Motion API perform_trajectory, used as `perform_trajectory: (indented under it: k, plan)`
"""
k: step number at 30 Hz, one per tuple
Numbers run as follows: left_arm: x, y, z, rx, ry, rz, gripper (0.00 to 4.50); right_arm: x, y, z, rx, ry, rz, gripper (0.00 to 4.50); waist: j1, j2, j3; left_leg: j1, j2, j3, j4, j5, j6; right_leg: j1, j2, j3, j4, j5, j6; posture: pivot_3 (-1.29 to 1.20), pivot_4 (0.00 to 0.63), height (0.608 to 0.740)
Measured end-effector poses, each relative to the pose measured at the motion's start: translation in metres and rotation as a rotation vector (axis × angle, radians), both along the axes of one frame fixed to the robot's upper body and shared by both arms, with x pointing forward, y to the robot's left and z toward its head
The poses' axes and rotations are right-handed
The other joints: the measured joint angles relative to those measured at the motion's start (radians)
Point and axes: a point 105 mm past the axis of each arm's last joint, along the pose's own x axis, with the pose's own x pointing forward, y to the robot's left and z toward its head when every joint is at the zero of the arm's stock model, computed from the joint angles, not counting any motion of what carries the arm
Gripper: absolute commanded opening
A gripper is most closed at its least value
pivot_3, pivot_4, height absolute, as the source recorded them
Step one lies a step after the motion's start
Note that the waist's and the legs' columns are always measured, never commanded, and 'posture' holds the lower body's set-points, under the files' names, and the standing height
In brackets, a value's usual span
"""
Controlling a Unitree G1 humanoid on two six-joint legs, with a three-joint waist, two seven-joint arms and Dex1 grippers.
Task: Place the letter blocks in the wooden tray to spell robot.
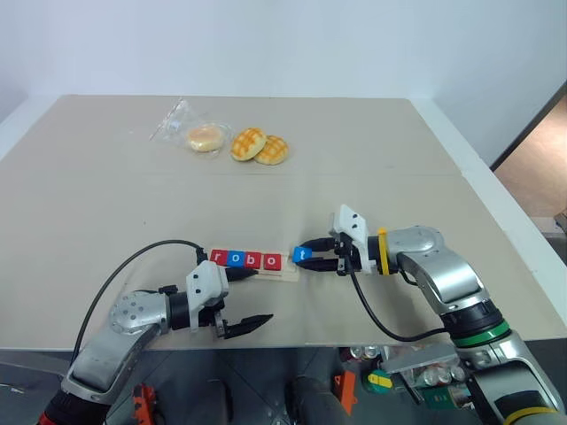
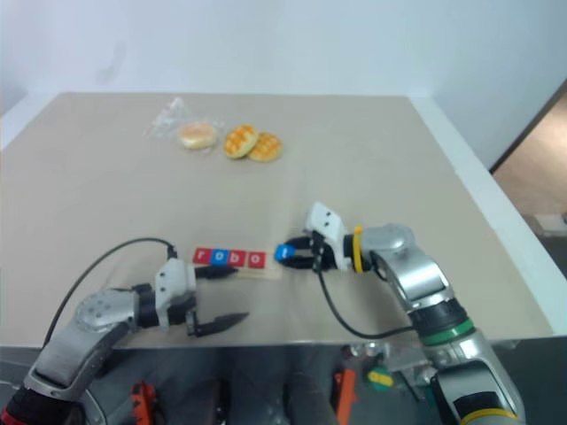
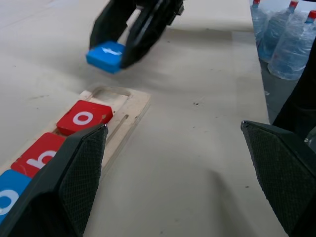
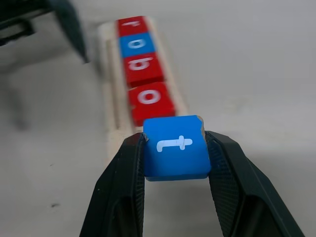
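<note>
The wooden tray (image 1: pixel 289 268) lies near the table's front edge. Its groove holds a red r (image 1: pixel 218 257), a blue o (image 1: pixel 235 258), a red b (image 1: pixel 253 260) and a red o (image 1: pixel 272 262) in a row. The slot at its right end (image 3: pixel 123 106) is bare. My right gripper (image 1: pixel 306 257) is shut on the blue t block (image 4: pixel 176 146) and holds it slightly above the table, just off that right end. My left gripper (image 1: pixel 262 295) is open with nothing in it, in front of the tray, one fingertip (image 1: pixel 252 273) close to the tray's front edge.
Two golden buns (image 1: pixel 249 143) and a bun wrapped in plastic (image 1: pixel 205 137) lie at the far side of the table. The table's front edge (image 1: pixel 292 345) runs just in front of my left gripper. Water bottles (image 3: pixel 291 44) stand beyond the table's side.
</note>
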Motion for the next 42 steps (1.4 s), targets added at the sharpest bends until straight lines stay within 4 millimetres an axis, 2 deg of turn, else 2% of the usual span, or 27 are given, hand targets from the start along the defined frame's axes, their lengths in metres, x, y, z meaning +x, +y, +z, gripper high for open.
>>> perform_trajectory:
  k: [10,16,41,42]
  plan:
    - [0.001,0.002,-0.001,-0.003,0.003,0.026,4.5,0.002,0.014,-0.007,-0.006,-0.001,0.061,1.2,0.0,0.0,0.0,0.0,0.0,0.0,0.002,0.0,0.0,0.0,0.0,-0.001,0.0,0.003,-0.001,0.0,0.15,0.74]
    - [0.0,0.002,-0.001,-0.004,0.002,0.03,4.5,0.006,0.013,-0.017,-0.024,0.013,0.055,1.2,0.0,0.0,0.0,0.0,0.0,0.0,0.002,0.0,0.0,0.0,0.0,-0.001,0.0,0.002,-0.001,0.0,0.15,0.74]
    - [-0.002,0.003,-0.005,-0.001,0.014,0.047,4.5,0.011,0.022,-0.017,-0.017,-0.002,0.079,1.2,0.0,0.0,0.0,0.001,0.001,0.001,0.002,0.0,0.0,0.0,0.0,-0.002,0.0,0.003,-0.002,0.0,0.15,0.74]
    - [-0.002,0.003,-0.005,-0.002,0.013,0.047,4.5,0.011,0.022,-0.018,-0.017,-0.002,0.08,1.7,0.0,0.0,0.0,0.001,0.001,0.001,0.002,0.0,0.0,0.0,0.0,-0.002,0.0,0.003,-0.002,0.0,0.15,0.74]
